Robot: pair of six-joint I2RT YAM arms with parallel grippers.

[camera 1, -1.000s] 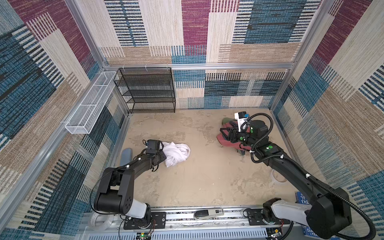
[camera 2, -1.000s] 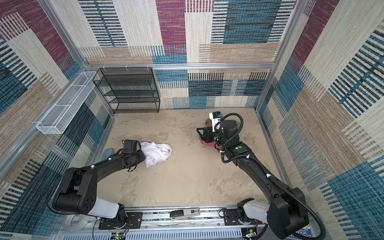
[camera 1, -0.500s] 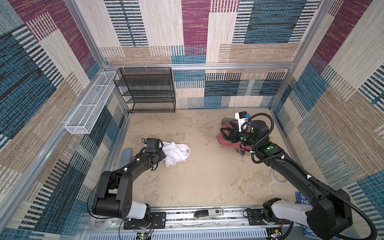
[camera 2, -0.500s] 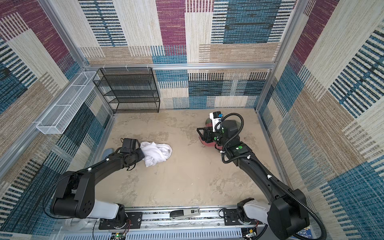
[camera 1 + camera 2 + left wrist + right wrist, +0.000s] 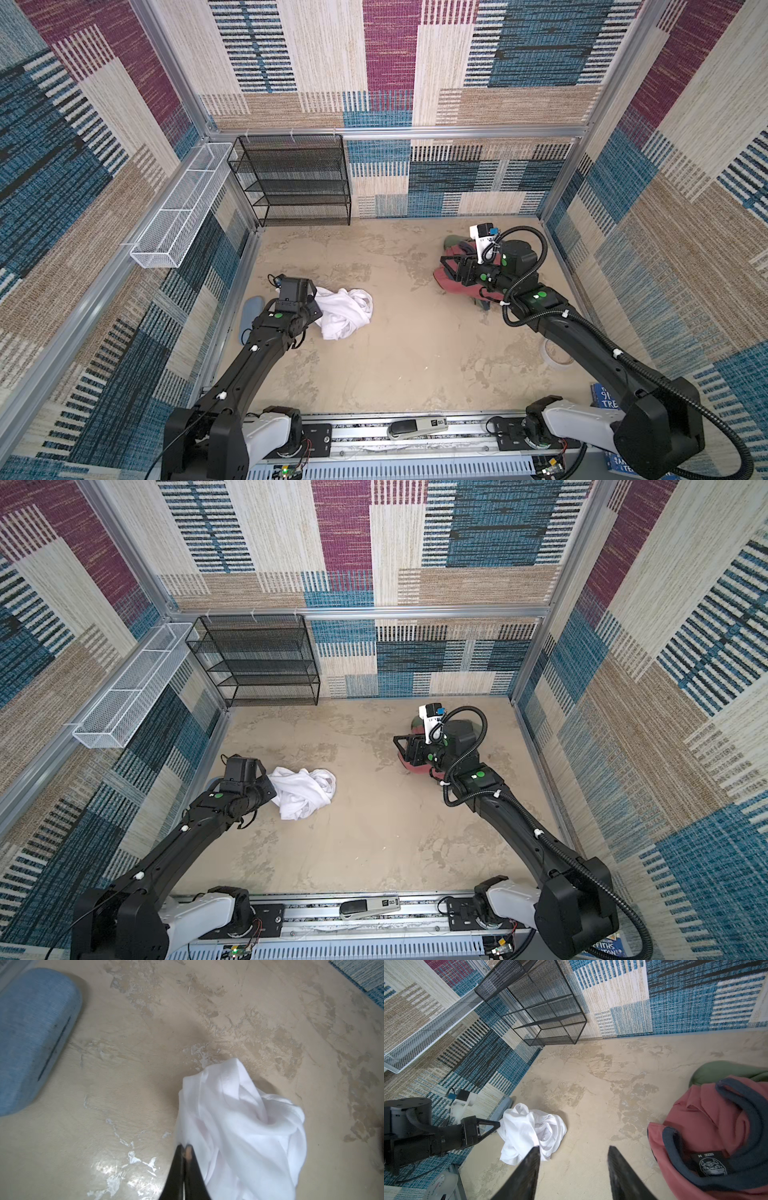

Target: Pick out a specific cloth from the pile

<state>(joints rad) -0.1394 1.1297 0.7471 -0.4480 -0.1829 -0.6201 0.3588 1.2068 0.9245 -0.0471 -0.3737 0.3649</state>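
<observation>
The cloth [image 5: 347, 309] [image 5: 303, 789] is a crumpled white garment lying alone on the floor, left of centre. My left gripper [image 5: 318, 308] [image 5: 185, 1148] is shut on its near edge, and the fabric rises from the closed tips [image 5: 498, 1124]. The pile [image 5: 451, 286] sits at the right: a salmon-red garment with dark blue trim [image 5: 708, 1126] on top of an olive-green one [image 5: 726, 1070]. My right gripper [image 5: 451, 268] [image 5: 573, 1147] hovers open over the pile's left edge, holding nothing.
A black wire shelf [image 5: 297, 178] stands at the back left. A white wire basket [image 5: 178, 208] hangs on the left wall. A blue case [image 5: 31, 1039] lies by that wall behind the left gripper. A tape roll [image 5: 557, 357] lies near the right wall.
The left gripper's jaws have closed on the cloth's edge. It has shifted a little to the left, drawing the cloth with it. The right arm has not moved.
</observation>
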